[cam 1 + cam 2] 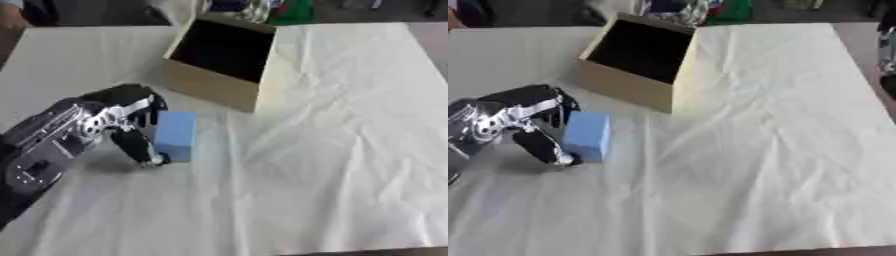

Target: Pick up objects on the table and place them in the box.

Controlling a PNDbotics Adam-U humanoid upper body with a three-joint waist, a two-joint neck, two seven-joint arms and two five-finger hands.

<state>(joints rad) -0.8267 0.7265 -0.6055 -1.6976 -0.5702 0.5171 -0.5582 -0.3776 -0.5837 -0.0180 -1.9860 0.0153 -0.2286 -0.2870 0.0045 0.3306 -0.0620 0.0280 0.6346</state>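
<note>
A light blue block (175, 135) shows against the white cloth left of centre. My left hand (131, 112) comes in from the lower left and sits against the block's left side. Its thumb reaches down to the block's near corner, and its fingers curve at the block's upper left edge. I cannot make out whether the fingers close round the block. Behind the block stands an open cardboard box (219, 60) with a dark inside. My right hand just shows at the right border of the right eye view.
A wrinkled white cloth (350, 150) covers the table, with wide bare room to the right and front. Coloured clutter (289, 10) lies beyond the far edge. A dark shape (885, 45) shows at the right border.
</note>
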